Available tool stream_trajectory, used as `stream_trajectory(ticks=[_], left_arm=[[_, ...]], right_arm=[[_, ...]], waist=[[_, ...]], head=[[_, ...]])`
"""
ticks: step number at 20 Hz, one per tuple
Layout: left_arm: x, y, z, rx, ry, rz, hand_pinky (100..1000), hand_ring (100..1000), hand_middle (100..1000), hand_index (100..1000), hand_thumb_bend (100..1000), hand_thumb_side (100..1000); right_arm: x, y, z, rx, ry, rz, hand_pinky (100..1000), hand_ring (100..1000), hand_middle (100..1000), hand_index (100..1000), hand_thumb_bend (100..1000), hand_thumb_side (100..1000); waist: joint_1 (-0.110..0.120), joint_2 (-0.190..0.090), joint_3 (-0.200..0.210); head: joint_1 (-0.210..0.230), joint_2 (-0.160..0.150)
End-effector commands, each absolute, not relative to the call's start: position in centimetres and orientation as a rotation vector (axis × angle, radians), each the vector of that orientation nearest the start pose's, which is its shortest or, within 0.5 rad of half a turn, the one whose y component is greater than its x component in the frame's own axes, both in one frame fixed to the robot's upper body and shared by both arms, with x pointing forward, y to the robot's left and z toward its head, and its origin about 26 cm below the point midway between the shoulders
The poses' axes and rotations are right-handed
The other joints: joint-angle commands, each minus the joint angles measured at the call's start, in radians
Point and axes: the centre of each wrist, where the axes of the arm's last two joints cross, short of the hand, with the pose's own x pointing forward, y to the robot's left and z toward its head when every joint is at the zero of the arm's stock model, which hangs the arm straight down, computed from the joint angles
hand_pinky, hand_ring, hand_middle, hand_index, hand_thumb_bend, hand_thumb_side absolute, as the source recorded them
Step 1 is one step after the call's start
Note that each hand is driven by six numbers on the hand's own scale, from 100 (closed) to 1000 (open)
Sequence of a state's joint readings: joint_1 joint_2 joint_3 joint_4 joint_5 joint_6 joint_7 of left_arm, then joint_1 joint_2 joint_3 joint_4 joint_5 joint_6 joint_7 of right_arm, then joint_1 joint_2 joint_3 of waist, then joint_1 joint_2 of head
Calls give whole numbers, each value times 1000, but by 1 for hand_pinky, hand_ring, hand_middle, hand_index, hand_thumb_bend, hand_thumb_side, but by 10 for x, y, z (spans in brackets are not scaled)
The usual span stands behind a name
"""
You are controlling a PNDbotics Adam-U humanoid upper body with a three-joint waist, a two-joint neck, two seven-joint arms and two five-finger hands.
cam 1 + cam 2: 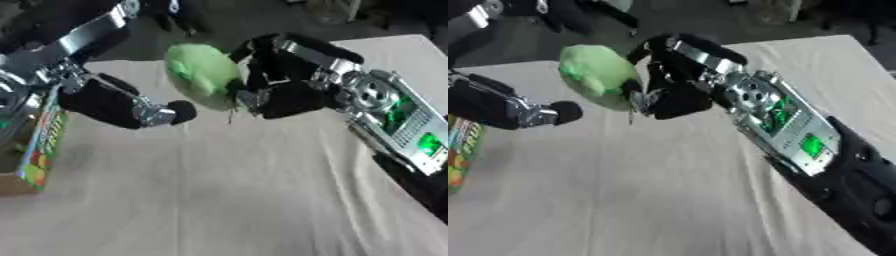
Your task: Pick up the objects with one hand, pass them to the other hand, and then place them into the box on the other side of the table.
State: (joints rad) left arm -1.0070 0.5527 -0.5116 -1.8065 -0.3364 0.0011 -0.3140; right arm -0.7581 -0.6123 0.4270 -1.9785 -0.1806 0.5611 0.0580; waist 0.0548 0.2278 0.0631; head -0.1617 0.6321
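Left eye view: the right hand (278,90) holds a green plush object (203,75) above the tabletop (227,190), fingers curled on its right edge. The left hand (131,107) sits just beside it, fingers open, holding nothing. A colourful box (44,145) stands at the left edge.

Right eye view: the object appears soft, light and compressible, not fragile. Recommended hold: its free left side, fingers wrapped round the body.
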Motion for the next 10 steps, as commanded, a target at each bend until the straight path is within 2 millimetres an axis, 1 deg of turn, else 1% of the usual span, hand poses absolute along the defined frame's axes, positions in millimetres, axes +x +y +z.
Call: stream_trajectory(ticks=[1,7,10], left_arm=[[333,129,326,-592,2685,1998,691,725,694,761,645,100],[338,131,321,-677,2658,1990,715,752,730,770,722,100],[339,131,320,-698,2652,1974,708,743,717,767,691,100]], right_arm=[[298,-167,299,-93,-1908,1003,605,479,222,390,100,100],[298,-167,300,-89,-1912,1015,604,479,222,389,100,100],[298,-167,300,-85,-1913,1022,603,478,222,389,100,100]], waist=[[-3,-24,0],[-2,-23,-3],[-3,-22,-5]], head=[[2,2],[0,-1],[0,-2]])
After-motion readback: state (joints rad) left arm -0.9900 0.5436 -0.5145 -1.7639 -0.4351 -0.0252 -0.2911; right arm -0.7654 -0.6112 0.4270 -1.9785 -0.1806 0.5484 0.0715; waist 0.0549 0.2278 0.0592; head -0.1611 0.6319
